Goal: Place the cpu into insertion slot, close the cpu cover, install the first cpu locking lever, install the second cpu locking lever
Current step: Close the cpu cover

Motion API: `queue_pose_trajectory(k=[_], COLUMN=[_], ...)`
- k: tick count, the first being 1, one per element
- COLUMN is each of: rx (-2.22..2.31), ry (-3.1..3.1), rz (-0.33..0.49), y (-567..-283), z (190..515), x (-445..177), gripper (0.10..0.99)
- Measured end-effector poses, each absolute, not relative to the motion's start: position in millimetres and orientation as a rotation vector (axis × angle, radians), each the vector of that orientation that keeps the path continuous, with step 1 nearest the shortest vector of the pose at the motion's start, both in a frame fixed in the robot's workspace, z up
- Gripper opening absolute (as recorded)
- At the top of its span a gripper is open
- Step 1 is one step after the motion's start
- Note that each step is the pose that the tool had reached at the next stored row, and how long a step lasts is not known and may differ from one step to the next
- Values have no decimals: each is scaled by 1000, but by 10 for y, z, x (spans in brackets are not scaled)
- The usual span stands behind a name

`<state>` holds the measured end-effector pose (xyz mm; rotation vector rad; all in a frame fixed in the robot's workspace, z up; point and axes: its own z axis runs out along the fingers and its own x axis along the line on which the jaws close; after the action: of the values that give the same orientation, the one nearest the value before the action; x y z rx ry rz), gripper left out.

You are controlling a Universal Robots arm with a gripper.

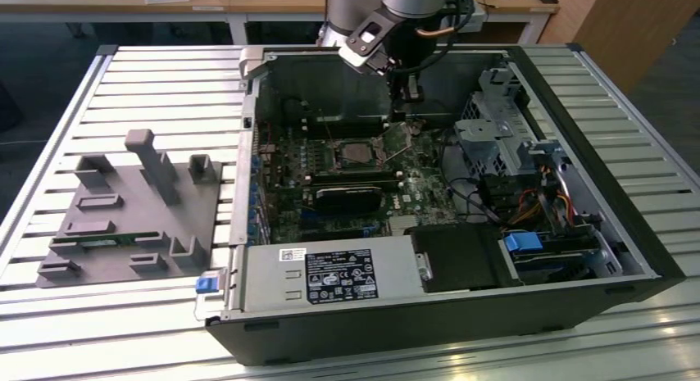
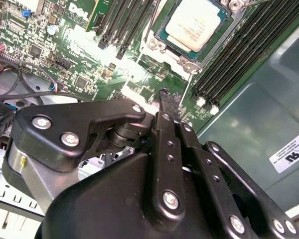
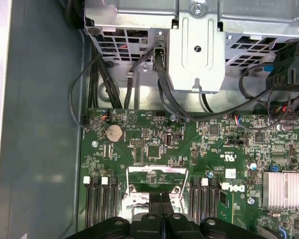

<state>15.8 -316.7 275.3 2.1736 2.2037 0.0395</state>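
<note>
The gripper (image 2: 169, 97), fingers pressed together and holding nothing, hung near the cpu (image 2: 195, 22), which sat in the insertion slot (image 1: 334, 156). The cpu cover (image 3: 157, 172) stood raised. Memory slots (image 3: 97, 204) flanked it, and the drive cage (image 1: 493, 127) crowded the exterior view's right.

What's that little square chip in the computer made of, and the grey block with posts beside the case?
The cpu top looks like bare metal: dull silver with a soft sheen. The grey block looks like matte plastic, possibly printed: uniform grey, no glints, though that's a guess.
</note>
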Motion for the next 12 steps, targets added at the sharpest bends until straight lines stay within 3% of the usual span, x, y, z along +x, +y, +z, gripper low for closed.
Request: queue_pose_trajectory(k=[12], rx=[2179], ry=[2209], rz=[28], y=[-3167], z=[2665], x=[339], gripper=[106])
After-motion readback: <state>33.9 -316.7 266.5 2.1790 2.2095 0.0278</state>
